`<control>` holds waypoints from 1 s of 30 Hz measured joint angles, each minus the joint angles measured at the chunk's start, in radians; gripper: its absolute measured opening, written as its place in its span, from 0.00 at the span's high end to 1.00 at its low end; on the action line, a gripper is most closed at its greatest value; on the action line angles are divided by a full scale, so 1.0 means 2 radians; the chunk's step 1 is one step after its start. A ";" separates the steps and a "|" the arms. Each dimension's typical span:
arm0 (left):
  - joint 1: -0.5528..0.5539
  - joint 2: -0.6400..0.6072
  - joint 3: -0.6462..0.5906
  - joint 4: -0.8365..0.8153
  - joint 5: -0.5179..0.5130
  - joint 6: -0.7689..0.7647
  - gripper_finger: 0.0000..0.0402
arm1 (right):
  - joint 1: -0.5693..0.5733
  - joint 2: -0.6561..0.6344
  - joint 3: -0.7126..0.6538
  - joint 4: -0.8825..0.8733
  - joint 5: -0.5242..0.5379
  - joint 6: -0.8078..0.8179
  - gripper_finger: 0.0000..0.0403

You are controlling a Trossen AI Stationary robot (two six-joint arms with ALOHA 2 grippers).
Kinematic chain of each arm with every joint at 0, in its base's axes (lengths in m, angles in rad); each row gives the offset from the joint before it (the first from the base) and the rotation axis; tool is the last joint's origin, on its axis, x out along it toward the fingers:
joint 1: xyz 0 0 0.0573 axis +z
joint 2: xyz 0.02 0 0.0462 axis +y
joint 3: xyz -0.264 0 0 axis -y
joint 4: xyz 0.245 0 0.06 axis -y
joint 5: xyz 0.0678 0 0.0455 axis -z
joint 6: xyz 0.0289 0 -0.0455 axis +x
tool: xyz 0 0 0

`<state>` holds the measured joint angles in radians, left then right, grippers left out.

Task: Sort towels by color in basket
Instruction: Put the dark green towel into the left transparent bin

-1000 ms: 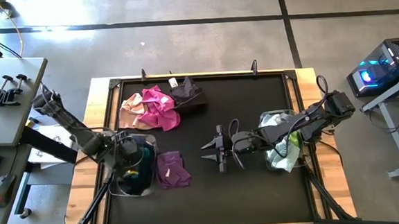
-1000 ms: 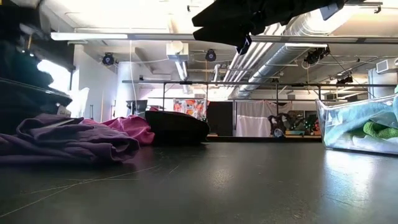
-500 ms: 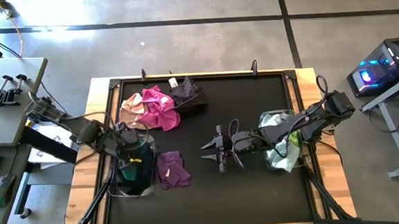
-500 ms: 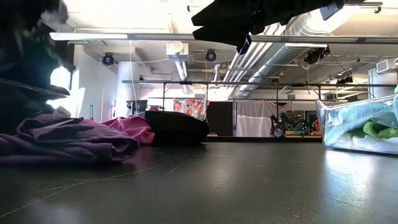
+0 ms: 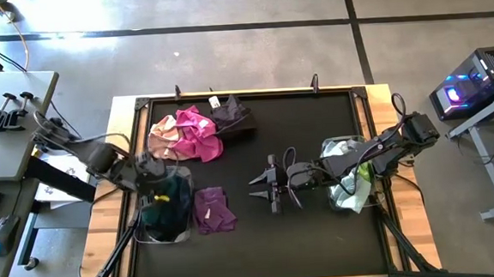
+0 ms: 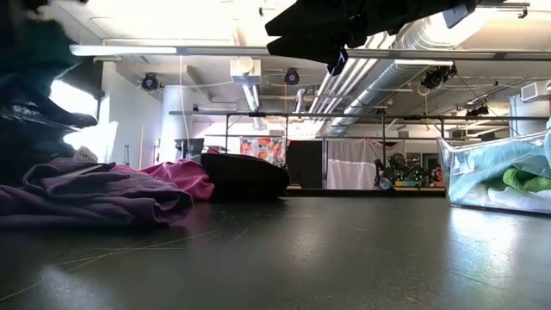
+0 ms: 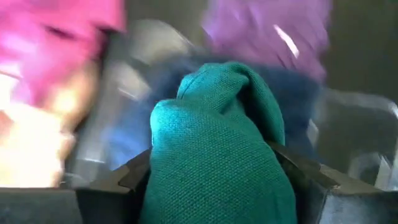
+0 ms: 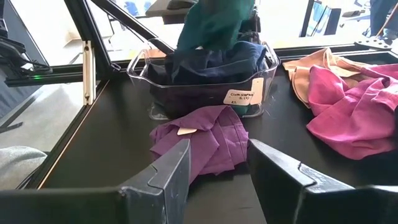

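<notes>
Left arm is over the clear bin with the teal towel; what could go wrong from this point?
The teal towel sits between the left gripper jaws above the bin; it could snag and lift back out, or drape over the rim. The purple towel lies against that bin, so the retreating arm might drag it.

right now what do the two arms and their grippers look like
Both arms are dark, jointed and slim, with black cables looped along them. The left gripper has two flat, dark, angular fingers. The right gripper has the same: flat dark wedge-shaped fingers with bevelled edges. No markings are visible on either.
</notes>
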<state>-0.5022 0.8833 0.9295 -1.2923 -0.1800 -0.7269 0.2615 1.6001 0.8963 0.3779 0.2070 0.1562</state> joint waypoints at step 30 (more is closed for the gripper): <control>0.098 0.014 0.085 -0.090 0.173 0.065 0.26 | -0.007 0.000 0.000 0.009 0.000 0.000 0.61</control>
<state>-0.3056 0.9119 1.0998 -1.4717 0.1663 -0.5967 0.2481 1.6005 0.8963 0.3950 0.2073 0.1570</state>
